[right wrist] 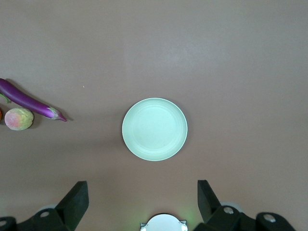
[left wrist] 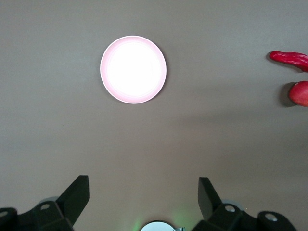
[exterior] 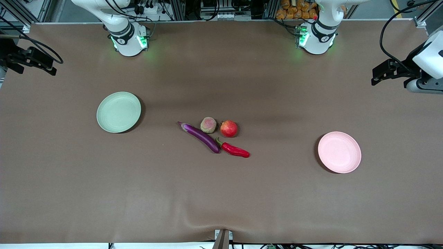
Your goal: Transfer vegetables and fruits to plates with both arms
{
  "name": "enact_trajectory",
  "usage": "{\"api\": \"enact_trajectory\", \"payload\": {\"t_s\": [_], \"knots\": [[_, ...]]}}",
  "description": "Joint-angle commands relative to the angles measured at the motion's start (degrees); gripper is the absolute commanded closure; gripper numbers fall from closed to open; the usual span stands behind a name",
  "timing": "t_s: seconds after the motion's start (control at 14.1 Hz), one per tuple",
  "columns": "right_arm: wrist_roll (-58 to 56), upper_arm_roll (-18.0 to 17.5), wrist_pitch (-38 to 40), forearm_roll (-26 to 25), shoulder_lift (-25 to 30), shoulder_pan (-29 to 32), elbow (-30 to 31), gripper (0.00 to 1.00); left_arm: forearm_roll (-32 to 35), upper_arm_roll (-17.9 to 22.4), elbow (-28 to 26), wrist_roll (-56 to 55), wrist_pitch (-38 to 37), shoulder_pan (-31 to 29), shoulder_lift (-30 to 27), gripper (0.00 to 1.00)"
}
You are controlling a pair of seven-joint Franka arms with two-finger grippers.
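A: Eggplant [exterior: 200, 136] first? Your left gripper [left wrist: 144, 195] and right gripper [right wrist: 143, 195] are hanging spread wide, holding nothing, over the pink plate [left wrist: 133, 69] and green plate [right wrist: 154, 129].

B: It's lying mid-table, touching the chili [exterior: 234, 148]. You're probably facing glossy, slippery skin; pinch its middle.

A brown cloth-covered table [exterior: 221, 200] fronts aluminium framing [exterior: 193, 8].

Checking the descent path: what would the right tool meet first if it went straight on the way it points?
Probably bare table, just short of the pale green plate. The right tool hangs open, pointing down, nothing between; how high it is I cannot tell.
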State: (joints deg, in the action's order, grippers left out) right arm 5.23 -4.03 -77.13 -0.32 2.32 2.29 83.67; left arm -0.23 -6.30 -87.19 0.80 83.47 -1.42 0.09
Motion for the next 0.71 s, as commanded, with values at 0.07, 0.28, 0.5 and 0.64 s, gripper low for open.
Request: {"api": "enact_trajectory", "payload": {"t_s": [0.07,0.28,0.5,0.64], "knots": [[-0.48,-0.72,0.49,0.58,-0.82,1.67,-1.49,0.00,-0.12,-0.30,-0.17,1.83,0.55,-0.33,-0.18,0.00],[-0.40,-0.72,0.58,1.28,-0.82,1.75,-1.41,0.00,-0.12,-0.38,-0.08,1.84,0.55,-0.33,-0.18,0.00],[-0.40,-0.72,0.58,1.29,-0.91,1.75,-1.32,0.00,-3.88,-0.03,0.35,0.70,0.64,-2.51,-0.09,0.00],[-0.40,-0.72,0.93,1.29,-1.26,1.75,-1.23,0.00,-9.86,-0.03,0.35,-2.63,2.21,-5.16,1.83,0.00]]}}
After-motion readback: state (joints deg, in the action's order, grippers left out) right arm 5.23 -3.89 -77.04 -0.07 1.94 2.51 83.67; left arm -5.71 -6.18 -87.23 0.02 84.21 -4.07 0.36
